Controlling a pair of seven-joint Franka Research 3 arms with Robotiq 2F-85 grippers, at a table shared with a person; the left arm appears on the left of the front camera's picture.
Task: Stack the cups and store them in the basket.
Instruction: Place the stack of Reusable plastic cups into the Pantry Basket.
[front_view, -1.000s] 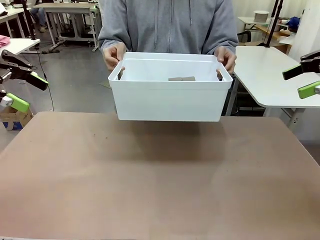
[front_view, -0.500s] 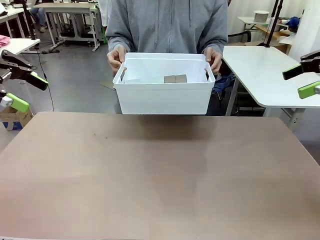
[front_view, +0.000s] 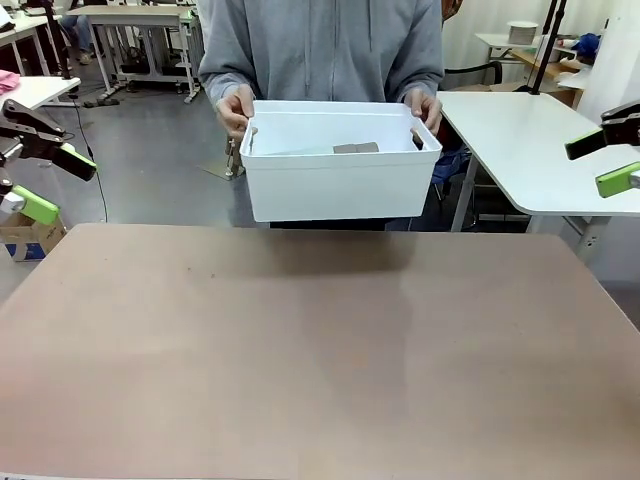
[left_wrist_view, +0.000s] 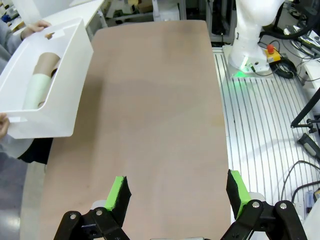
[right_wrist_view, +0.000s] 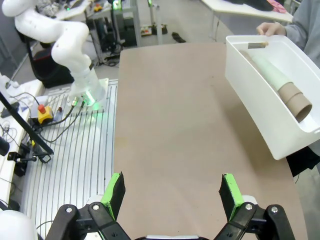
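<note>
Brown table (front_view: 300, 350) beneath held basket (front_view: 340, 185)

Basket (front_view: 340, 180), white, upper centre, held off table (front_view: 320, 350) by two hands at short sides. Cups (front_view: 356, 148) lying inside, tan end visible. Left gripper (front_view: 48, 180) far left, right gripper (front_view: 605, 162) far right, jaws apart.

Counter (front_view: 320, 350): bare across the whole lower frame of the front view, open to passage from either side. Basket (front_view: 340, 160): held off the counter at upper centre by a person's hands (front_view: 235, 108), blocking the far edge there. Stacked cups (left_wrist_view: 40, 82) lie along the basket floor, leaving room beside them. Left gripper (front_view: 40, 160) and right gripper (front_view: 610, 155) sit at the frame edges, fingers (left_wrist_view: 119, 192) spread wide, well apart from the basket.
</note>
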